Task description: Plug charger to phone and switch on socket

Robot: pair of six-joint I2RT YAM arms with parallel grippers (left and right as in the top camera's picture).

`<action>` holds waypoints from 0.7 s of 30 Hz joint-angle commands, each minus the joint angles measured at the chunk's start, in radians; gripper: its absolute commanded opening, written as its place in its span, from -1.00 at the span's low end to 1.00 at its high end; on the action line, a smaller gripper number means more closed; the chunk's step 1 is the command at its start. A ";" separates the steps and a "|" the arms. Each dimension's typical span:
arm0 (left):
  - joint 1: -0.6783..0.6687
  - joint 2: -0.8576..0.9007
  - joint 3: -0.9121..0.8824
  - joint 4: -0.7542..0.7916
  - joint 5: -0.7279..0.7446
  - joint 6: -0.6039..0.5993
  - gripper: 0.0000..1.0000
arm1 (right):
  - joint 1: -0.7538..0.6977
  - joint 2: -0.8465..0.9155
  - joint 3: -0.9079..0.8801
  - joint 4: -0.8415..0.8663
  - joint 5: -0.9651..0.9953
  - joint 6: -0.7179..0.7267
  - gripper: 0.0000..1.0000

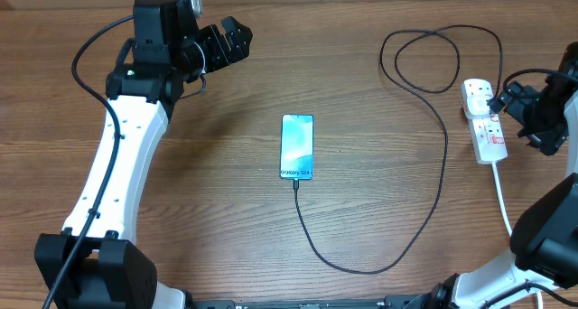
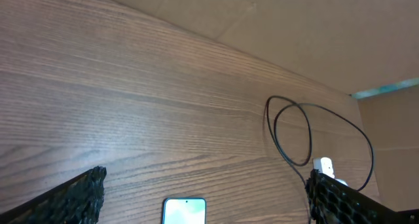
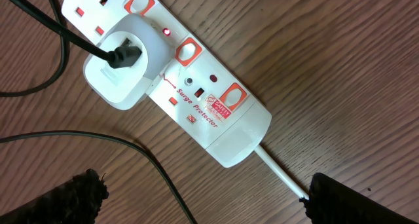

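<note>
Right gripper point(image 3: 208, 194) spread wide, empty; socket point(image 3: 196, 99) lies just ahead, long axis diagonal; right arm nearer.

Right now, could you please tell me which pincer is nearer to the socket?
Right. The right pincer is at the side of the socket; the left pincer is far across the table, beyond the phone.

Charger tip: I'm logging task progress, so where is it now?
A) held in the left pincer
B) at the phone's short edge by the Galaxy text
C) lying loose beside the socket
B: in the overhead view the charger runs straight up to the phone, and its tip meets the short edge by the Galaxy text.
</note>
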 commanded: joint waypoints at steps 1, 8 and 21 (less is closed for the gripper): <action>-0.003 -0.058 0.009 -0.022 -0.007 0.004 1.00 | -0.001 -0.012 0.011 0.002 -0.005 -0.005 1.00; -0.035 -0.165 -0.004 -0.060 -0.007 0.004 0.99 | -0.001 -0.012 0.011 0.002 -0.005 -0.005 1.00; -0.088 -0.332 -0.232 -0.034 -0.216 0.007 0.99 | -0.001 -0.012 0.011 0.002 -0.005 -0.005 1.00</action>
